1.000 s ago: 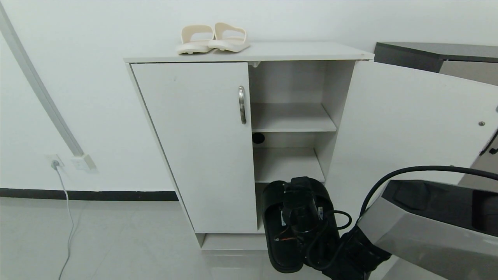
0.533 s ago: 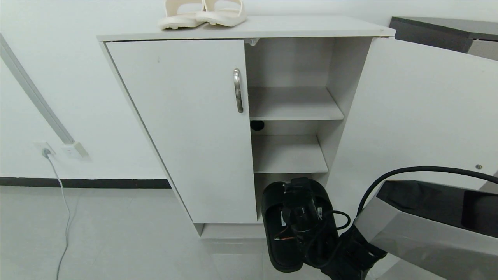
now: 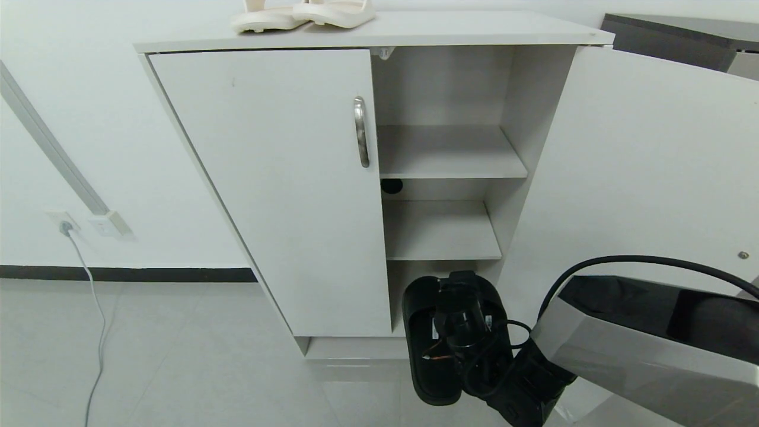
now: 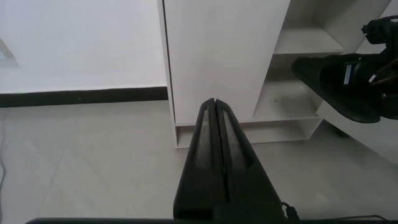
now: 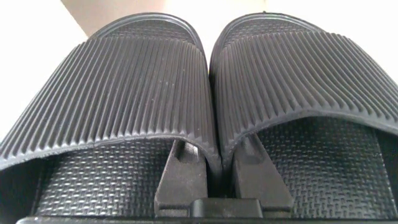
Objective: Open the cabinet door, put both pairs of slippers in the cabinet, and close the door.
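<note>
Head view. Facing a white cabinet [image 3: 379,29]: left door [image 3: 273,190] shut, handle [image 3: 361,131] upright at its inner edge; right door [image 3: 640,160] swung wide open to the robot's right. Inside the open half, upper shelf [image 3: 447,151], lower shelf [image 3: 442,228] and a bottom compartment beneath them. On the cabinet's top, above the shut door, cream slippers [image 3: 302,15] side by side.

In front of the cabinet's bottom compartment, black slippers [image 3: 424,338] clamped together as a pair in the right gripper [image 3: 459,305]. Long axis running from the robot toward the cabinet, toe ends at the compartment's mouth, heels out over the floor [image 3: 178,356]. Right arm coming in low from the cabinet's right, in front of the open door, wrist aimed at the opening. Nearer slipper just beside the shut door's lower corner.

Left wrist view. Left gripper [image 4: 214,112] pressed closed on nothing, held low over the floor, well out from the cabinet, pointing at the shut door's bottom edge. Black pair seen from the side at the open half, toes near the front of the bottom board [image 4: 280,102], lifted apart from it.

Right wrist view. Two ribbed straps side by side, meeting in the middle; fingers [image 5: 180,180] tucked under them, squeezing the inner strap edges together. Toes pointing away from the wrist.
</note>
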Motion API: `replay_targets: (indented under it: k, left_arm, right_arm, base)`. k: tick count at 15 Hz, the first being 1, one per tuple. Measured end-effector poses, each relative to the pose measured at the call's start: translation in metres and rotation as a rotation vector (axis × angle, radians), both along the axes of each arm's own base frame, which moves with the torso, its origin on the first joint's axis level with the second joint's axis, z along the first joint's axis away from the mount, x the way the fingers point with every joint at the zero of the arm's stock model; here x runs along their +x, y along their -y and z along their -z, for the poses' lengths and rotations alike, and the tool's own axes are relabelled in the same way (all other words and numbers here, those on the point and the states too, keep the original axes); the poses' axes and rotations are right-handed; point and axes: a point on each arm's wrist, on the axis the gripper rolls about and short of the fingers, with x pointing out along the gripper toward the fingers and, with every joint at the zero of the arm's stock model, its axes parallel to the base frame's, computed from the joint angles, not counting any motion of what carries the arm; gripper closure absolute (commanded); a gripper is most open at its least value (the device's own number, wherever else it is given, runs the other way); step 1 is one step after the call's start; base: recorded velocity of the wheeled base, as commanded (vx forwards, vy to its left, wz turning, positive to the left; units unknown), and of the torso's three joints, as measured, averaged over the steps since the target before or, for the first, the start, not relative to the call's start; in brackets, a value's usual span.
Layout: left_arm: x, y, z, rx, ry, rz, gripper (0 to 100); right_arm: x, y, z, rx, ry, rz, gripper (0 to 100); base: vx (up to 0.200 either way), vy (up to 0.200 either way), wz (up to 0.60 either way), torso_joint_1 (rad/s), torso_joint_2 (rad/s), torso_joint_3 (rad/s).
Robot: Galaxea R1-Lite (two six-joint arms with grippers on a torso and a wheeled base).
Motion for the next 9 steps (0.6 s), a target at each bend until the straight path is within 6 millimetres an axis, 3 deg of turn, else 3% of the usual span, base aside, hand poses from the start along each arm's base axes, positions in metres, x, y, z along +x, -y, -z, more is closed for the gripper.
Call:
replay_targets:
  k: [8, 9]
  left_arm:
    - [0.0, 0.0, 0.0, 0.0, 0.0, 0.0, 100]
    - [0.0, 0.0, 0.0, 0.0, 0.0, 0.0, 100]
  right_arm:
    - [0.0088, 0.006, -0.0027, 0.02, 0.116, 0.009, 100]
    - [0.0094, 0.0066, -0.003, 0.021, 0.118, 0.011, 100]
  base:
    - [0.0, 0.0, 0.0, 0.0, 0.0, 0.0]
    - [0.2, 0.0, 0.0, 0.002, 0.0, -0.002]
